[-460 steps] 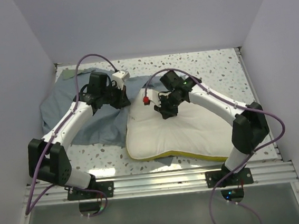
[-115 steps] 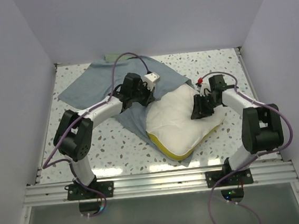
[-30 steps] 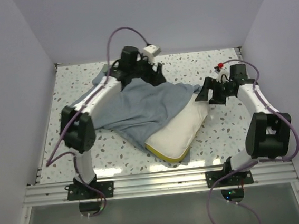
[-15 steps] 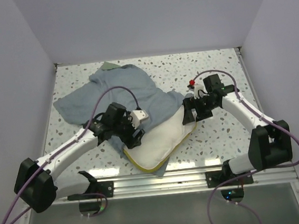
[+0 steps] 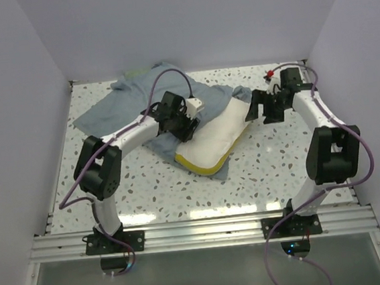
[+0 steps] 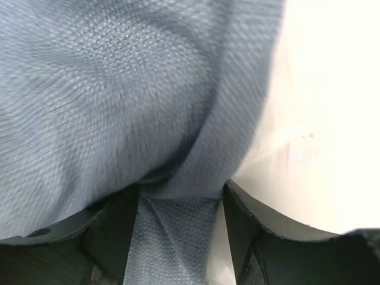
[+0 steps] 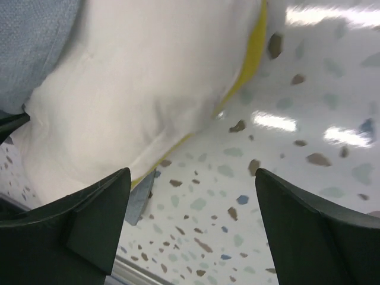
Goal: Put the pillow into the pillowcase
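Note:
The pillow point(image 5: 215, 135) lies slantwise mid-table, cream on top with its yellow edge point(image 5: 197, 165) toward the front. The grey-blue pillowcase point(image 5: 127, 103) spreads behind and left of it, with cloth wrapped around the pillow's far end. My left gripper point(image 5: 183, 125) sits at the pillow's left side. In the left wrist view it point(image 6: 181, 193) is partly open around a fold of pillowcase point(image 6: 107, 89), with the pillow point(image 6: 320, 119) just to the right. My right gripper point(image 5: 253, 108) hovers open by the pillow's far right end. The right wrist view shows it point(image 7: 193, 172) holding nothing over speckled table, with the pillow point(image 7: 136, 89) at upper left.
White walls close in the speckled table point(image 5: 280, 167) on the left, back and right. A metal rail point(image 5: 199, 232) runs along the front. The left arm's purple cable point(image 5: 170, 73) loops over the pillowcase. A corner of grey-blue cloth point(image 7: 139, 199) pokes out under the pillow.
My left arm has shifted a little at the pillow's left side and its jaws have widened around cloth. The pillow has shifted back and right. My right gripper has moved back and right.

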Robot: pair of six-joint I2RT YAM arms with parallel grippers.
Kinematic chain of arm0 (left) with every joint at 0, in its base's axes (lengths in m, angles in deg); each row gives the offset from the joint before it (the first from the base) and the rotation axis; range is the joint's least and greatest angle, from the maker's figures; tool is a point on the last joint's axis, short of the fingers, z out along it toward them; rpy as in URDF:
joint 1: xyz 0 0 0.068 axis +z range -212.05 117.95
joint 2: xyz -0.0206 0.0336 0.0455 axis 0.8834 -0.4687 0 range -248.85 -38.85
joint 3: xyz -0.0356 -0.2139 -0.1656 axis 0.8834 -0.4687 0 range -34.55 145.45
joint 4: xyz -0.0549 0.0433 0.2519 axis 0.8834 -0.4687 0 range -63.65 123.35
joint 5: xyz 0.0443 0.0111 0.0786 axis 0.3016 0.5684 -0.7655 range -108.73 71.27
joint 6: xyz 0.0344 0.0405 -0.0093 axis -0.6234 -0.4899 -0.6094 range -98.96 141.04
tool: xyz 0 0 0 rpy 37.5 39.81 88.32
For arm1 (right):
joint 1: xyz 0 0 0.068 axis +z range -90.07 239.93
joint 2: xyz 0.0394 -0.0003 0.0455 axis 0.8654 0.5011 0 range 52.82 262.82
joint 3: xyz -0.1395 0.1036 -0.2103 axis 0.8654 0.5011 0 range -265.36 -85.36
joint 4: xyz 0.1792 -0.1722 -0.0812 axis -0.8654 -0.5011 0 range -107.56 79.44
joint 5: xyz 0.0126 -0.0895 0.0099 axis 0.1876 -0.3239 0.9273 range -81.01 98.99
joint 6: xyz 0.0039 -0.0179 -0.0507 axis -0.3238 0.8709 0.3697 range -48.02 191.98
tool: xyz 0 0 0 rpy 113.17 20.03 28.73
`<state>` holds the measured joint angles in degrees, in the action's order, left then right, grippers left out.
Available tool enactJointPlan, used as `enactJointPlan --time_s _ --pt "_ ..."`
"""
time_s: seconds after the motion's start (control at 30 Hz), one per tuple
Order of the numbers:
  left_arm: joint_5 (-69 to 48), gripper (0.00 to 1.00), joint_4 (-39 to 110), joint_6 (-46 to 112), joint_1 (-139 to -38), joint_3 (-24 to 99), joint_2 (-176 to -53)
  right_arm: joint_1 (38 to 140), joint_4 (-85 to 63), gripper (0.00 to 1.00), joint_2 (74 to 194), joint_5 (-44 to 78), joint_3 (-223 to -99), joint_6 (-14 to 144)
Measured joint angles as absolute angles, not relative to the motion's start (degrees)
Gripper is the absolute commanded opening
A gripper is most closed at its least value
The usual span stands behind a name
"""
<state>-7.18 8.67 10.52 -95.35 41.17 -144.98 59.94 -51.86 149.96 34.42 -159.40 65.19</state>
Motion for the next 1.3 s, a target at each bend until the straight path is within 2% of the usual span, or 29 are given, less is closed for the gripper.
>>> enactJointPlan --time_s 0.03,0.17,0.37,0.63,0.77,0.8,0.83,0.87,0.9,0.97,1.0,1.03,1.23,1.3 --pt "-7.7 0.7 9.3 10.2 -95.0 44.4 -146.6 58.1 -51.8 0.91 150.6 34.4 -161.7 65.1" --pt "-9.3 0.77 12.3 9.1 -94.1 48.3 -146.4 53.4 -51.7 0.91 151.0 35.1 -167.9 65.1" --pt "-12.1 0.79 12.4 9.1 -94.0 44.3 -140.8 56.6 -49.3 0.9 150.6 39.5 -161.6 62.8" --pt "-14.9 0.78 10.9 11.5 -94.0 44.3 -142.1 64.6 -45.8 0.86 157.6 43.4 -155.9 58.0" --pt "-16.2 0.65 9.8 12.2 -94.0 44.2 -144.8 65.2 -43.5 0.73 158.0 45.0 -154.5 56.4" --pt "-16.4 0.54 9.8 12.4 -94.0 43.8 -145.2 65.3 -42.9 0.64 158.0 45.3 -154.2 56.1" --pt "-16.6 0.47 9.7 12.7 -93.9 43.5 -145.4 65.4 -42.4 0.6 158.0 45.7 -154.0 56.0" --pt "-16.7 0.32 9.5 12.7 -93.9 43.3 -145.5 65.6 -42.0 0.56 158.1 46.1 -153.8 55.5" --pt "-16.8 0.24 9.2 12.6 -93.8 43.3 -145.5 65.8 -41.5 0.48 158.3 46.4 -153.6 55.2" --pt "-16.6 0.11 8.9 12.5 -93.6 43.3 -145.5 66.1 -40.7 0.41 158.8 47.2 -153.5 54.7" --pt "-15.9 0.01 8.7 12.4 -93.5 43.4 -145.5 66.2 -40.2 0.38 159.0 47.7 -153.5 54.3" --pt "-14.5 0.0 8.3 12.4 -93.4 43.4 -145.5 66.3 -39.7 0.31 159.3 47.9 -153.5 54.0" --pt "-3.2 0.0 3.8 10.9 -95.3 47.7 -145.5 67.6 -33.7 0.13 159.6 50.1 -151.7 49.2" --pt "2.3 0.0 2.3 11.0 -97.6 50.7 -145.6 68.1 -30.3 0.01 159.6 51.1 -150.4 46.1"
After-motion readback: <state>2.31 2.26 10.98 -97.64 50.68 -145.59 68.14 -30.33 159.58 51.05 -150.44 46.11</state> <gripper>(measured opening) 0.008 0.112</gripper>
